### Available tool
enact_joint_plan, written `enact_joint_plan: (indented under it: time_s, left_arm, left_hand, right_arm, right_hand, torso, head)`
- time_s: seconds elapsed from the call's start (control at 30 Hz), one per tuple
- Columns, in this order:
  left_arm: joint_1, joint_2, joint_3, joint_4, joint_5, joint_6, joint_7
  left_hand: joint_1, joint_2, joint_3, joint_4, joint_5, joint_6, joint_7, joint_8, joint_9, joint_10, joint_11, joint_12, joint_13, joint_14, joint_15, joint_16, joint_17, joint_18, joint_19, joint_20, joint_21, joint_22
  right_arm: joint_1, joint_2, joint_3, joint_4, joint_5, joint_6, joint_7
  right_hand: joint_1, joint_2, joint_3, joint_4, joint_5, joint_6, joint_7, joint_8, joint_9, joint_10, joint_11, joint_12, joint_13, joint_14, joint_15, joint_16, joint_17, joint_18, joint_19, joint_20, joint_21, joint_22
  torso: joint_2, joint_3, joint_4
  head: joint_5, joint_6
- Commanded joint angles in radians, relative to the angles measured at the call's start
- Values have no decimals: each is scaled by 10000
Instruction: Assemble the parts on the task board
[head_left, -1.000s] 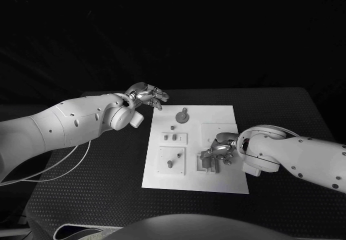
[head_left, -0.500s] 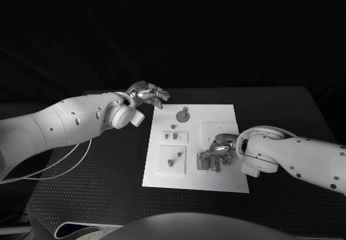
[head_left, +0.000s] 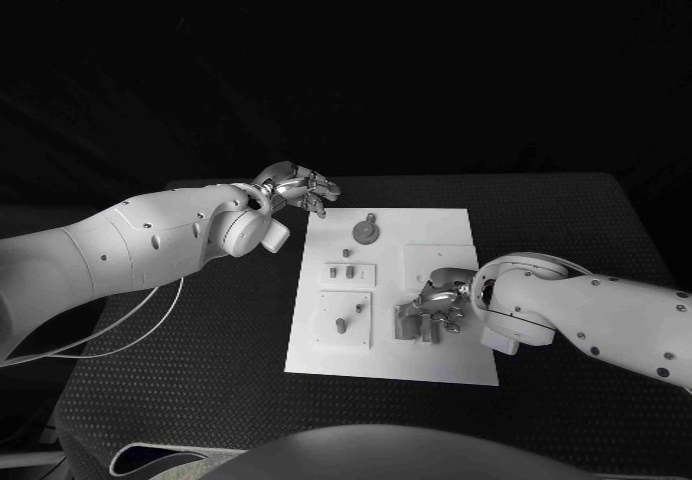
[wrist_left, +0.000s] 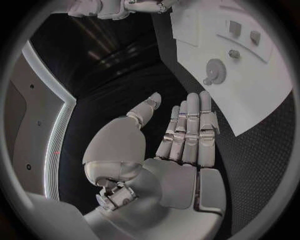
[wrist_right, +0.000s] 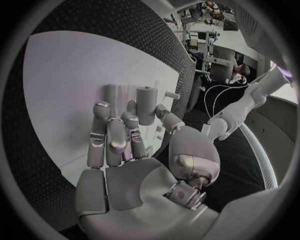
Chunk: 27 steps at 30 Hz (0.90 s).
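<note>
Black table (head_left: 202, 370) bears the white task board (head_left: 433, 230) — right hand (head_left: 437, 300) fingers rest at upright cylindrical parts (wrist_right: 145, 104), grip unclear; left hand (head_left: 299, 189) spread, empty, beside the board's far corner.

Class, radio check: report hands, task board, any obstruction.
Left hand open, off the task board. Right hand over upright parts; grip unclear. Gear part lies untouched. No obstruction seen.

**Black table, one white board**

The black table (head_left: 202, 380) has a finely textured dark surface. The white task board (head_left: 447, 365) lies flat at its middle, its long sides running away from the robot, with dark tabletop showing on every side.
</note>
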Motion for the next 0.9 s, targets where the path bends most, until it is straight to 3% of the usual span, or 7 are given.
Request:
enact_joint_plan:
  time_s: [0.03,0.3,0.73,0.9]
  left_arm:
    - [14,10,6,29,56,112,53]
    - [14,7,6,27,56,107,49]
    - [14,3,6,32,56,105,42]
    - [14,5,6,27,56,98,45]
  left_hand:
    - [-129,-11,-16,63,-14,-52,0,66,9,-43,13,39,-14,23,10,-68,10,217,64,-17,-45,-11]
    - [-132,-13,-15,68,-14,-55,1,66,9,-44,13,40,-15,23,10,-71,14,217,62,-17,-45,-11]
    - [-134,-16,-13,74,-14,-59,3,65,7,-45,13,40,-18,23,11,-76,21,218,60,-17,-45,-10]
    - [-135,-17,-12,77,-14,-61,3,65,7,-46,13,41,-19,23,11,-78,24,219,60,-17,-44,-10]
  right_arm:
    - [-33,19,-21,-40,-106,69,-2]
    - [-55,74,-31,-99,-104,178,-3]
    - [-61,69,-45,-98,-126,271,-11]
    - [-62,84,-51,-72,-115,360,-11]
  right_hand:
    - [-124,-123,40,54,58,30,1,-65,-25,-70,-19,-1,-20,-111,13,2,-73,132,-80,19,7,205]
    - [-342,-725,193,452,59,-73,52,-212,-42,-184,30,-75,-67,-323,56,-60,-314,132,-149,42,-36,197]
    - [-375,-1077,320,773,51,-193,109,-329,-39,-290,82,-97,-83,-537,104,-111,-545,132,-220,69,-66,200]
    - [-362,-1099,335,794,52,-202,114,-338,-36,-303,87,-99,-85,-571,109,-121,-589,132,-230,72,-70,200]
  torso:
    - [2,-3,3]
    - [2,-1,0]
    - [0,4,-6]
    - [3,4,-8]
  head:
    - [4,-2]
    - [12,-20]
    - [32,-47]
    - [34,-66]
